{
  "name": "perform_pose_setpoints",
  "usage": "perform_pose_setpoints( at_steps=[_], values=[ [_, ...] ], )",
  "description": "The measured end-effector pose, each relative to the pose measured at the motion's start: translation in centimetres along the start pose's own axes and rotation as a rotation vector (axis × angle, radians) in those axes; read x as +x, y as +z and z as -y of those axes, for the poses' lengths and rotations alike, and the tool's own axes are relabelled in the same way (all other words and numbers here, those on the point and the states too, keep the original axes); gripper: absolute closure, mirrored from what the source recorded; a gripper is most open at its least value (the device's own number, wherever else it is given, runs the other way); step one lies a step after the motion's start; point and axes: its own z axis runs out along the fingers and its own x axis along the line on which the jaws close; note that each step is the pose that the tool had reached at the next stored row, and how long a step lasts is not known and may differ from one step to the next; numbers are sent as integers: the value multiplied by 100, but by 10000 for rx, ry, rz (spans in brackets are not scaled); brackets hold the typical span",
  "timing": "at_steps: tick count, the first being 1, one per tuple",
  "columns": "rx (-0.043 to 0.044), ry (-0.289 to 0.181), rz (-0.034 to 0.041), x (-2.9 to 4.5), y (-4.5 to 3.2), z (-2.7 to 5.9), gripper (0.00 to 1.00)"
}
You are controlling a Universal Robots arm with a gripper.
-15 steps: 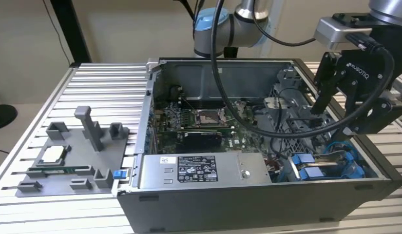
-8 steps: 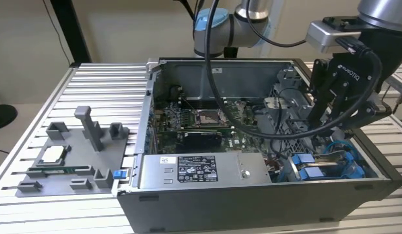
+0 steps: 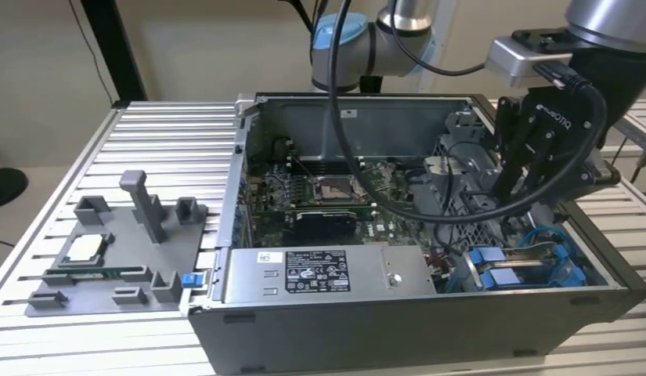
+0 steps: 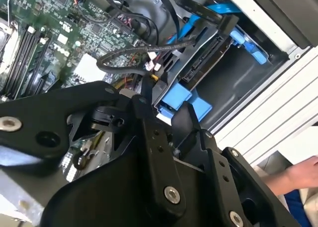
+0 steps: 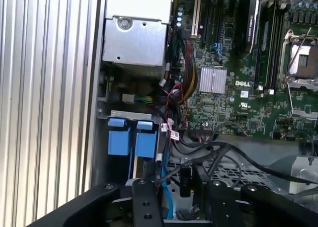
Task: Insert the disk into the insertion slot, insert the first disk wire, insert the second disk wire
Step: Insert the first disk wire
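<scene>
The disk lies flat in the insertion slot, at the open computer case's corner on the exterior view's right. Two bright blue tabs stand at its end, and they also show in the second wrist view. My black gripper reaches down into the case just behind the slot. Both wrist views show it open. A black wire plug sits between the fingers; whether they touch it, I cannot tell. A thin blue wire runs beside it.
A grey power supply box with a white sticker fills the case's front. The motherboard lies behind it. A grey parts fixture rests on the ribbed aluminium table. A person's hand is beside the case.
</scene>
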Motion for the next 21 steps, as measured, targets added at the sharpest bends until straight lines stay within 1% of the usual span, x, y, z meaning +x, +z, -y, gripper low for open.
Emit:
perform_pose_setpoints(
  at_steps=[4, 5, 9, 11, 17, 21],
  values=[
    [45, -204, -9, -36, 5, 2, 0],
    [68, -270, -12, -40, 6, 3, 0],
    [216, -584, -29, -51, 10, 4, 0],
    [265, -723, -34, -61, 11, 6, 0],
    [287, -964, -27, -93, 10, 8, 0],
    [289, -1106, -20, -97, -10, 11, 0]
  ],
)
